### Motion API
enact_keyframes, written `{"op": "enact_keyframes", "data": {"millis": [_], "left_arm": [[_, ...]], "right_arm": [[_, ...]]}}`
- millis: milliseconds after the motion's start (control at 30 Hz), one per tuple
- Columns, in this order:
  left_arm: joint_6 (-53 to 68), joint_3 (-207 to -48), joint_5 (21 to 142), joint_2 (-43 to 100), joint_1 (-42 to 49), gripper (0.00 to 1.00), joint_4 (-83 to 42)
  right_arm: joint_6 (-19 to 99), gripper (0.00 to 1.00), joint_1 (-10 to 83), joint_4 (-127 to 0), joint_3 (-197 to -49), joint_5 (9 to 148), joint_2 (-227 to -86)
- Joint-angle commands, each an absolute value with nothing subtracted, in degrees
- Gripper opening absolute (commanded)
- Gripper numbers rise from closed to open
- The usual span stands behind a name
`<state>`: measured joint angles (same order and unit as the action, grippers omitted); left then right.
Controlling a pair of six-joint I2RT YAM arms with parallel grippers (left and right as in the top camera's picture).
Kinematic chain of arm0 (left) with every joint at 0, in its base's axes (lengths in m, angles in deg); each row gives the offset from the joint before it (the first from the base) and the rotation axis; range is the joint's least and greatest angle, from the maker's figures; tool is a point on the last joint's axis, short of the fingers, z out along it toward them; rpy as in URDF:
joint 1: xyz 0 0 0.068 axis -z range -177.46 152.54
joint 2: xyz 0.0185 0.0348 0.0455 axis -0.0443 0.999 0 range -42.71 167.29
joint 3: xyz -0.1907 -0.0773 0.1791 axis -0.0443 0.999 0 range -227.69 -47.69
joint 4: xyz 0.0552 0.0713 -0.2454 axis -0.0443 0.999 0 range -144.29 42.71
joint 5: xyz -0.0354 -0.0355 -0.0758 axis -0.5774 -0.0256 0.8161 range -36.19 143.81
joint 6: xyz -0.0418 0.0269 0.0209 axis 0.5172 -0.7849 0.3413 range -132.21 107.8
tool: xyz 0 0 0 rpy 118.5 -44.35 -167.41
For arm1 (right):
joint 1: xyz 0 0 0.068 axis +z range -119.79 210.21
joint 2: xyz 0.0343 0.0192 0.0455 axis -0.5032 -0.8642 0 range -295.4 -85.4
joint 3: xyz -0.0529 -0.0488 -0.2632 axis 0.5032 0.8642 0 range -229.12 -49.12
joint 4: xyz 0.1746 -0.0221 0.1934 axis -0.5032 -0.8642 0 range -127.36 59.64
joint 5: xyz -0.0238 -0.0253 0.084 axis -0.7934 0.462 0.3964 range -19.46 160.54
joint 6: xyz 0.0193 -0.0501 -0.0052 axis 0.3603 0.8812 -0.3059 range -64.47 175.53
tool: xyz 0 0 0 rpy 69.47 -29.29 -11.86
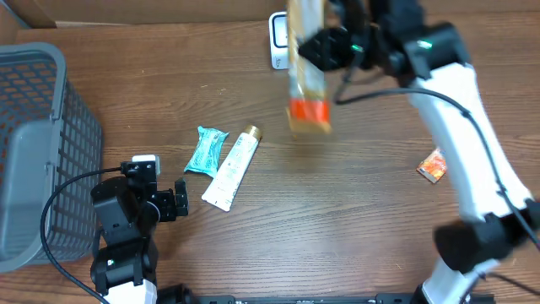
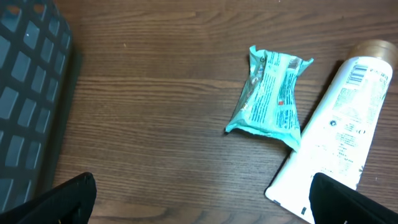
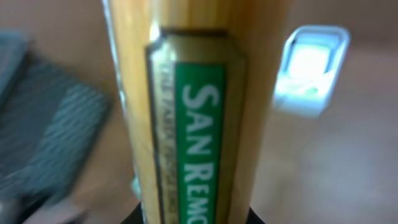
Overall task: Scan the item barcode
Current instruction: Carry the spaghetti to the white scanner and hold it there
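Spaghetti packet [image 1: 308, 101] clamped in the right end effector [image 1: 319, 46], raised beside the scanner [image 1: 278, 38] (white, at the far edge of the bench [image 1: 337, 219]). Left end effector [image 1: 180, 201]: fingers apart, empty.

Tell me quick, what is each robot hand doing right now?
Left hand: open, holding nothing.
Right hand: closed on the long yellow packet.
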<state>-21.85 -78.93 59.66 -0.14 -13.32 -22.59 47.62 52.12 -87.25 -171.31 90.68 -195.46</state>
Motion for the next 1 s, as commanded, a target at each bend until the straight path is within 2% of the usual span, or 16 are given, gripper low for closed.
{"op": "enact_keyframes", "data": {"millis": [0,167,333,467,667,967], "left_arm": [[-22.9,-78.8,60.5,0.0,-13.6,1.0,-22.8],[-22.9,-78.8,60.5,0.0,-13.6,1.0,-22.8],[-22.9,-78.8,60.5,0.0,-13.6,1.0,-22.8],[-22.9,-78.8,60.5,0.0,-13.6,1.0,-22.8],[-22.9,-78.8,60.5,0.0,-13.6,1.0,-22.8],[-22.9,-78.8,60.5,0.0,-13.6,1.0,-22.8]], "right_arm": [[52.0,0.03,55.0,-83.0,-178.4,63.7,-203.3],[67.4,0.04,57.9,-64.8,-178.4,44.1,-211.0],[86.7,0.04,58.6,-50.2,-178.4,41.4,-217.4],[92.9,0.04,58.6,-42.2,-178.3,41.4,-221.1],[93.8,0.04,59.0,-39.7,-178.3,45.2,-222.0],[103.7,0.04,59.2,-39.6,-176.6,47.2,-223.5]]}}
